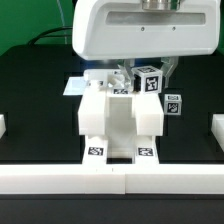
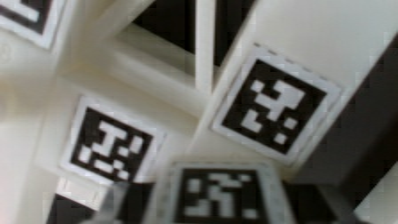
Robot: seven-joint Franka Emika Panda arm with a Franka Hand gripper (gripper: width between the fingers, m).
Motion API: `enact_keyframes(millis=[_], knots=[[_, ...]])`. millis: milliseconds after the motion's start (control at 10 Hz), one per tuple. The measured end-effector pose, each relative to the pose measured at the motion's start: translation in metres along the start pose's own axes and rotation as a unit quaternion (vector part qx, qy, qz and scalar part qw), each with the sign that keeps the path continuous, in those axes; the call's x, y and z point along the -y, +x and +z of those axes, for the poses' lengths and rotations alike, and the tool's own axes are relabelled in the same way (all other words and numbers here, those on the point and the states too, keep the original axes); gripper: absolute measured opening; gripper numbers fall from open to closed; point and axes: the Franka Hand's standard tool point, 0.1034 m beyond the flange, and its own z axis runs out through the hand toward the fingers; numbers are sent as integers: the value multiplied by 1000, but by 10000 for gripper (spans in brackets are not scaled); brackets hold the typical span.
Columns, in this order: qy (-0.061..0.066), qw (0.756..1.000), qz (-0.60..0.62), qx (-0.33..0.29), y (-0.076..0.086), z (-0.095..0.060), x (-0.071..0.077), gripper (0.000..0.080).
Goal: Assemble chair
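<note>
The chair [image 1: 118, 122] stands mid-table as a white blocky body with two tags on its front feet. My gripper [image 1: 143, 76] hangs just above and behind its top, its big white housing filling the upper part of the exterior view. A small white tagged chair piece [image 1: 150, 81] sits between the fingers; another tagged piece [image 1: 173, 102] shows just below it on the exterior view's right. In the wrist view the gripper [image 2: 214, 200] has a tagged white piece [image 2: 214, 192] filling the gap between dark fingers, with two more blurred tagged faces [image 2: 276, 100] close behind.
The marker board [image 1: 80, 86] lies behind the chair. A white rail [image 1: 110, 178] runs along the table's front edge. Low white blocks stand at the exterior view's left [image 1: 3, 126] and right [image 1: 215, 130].
</note>
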Motion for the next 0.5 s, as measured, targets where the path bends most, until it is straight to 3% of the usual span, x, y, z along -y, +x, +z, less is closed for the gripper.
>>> enact_keyframes(millis=[500], knots=[[1,997,72,0,-1,0,-1,269]])
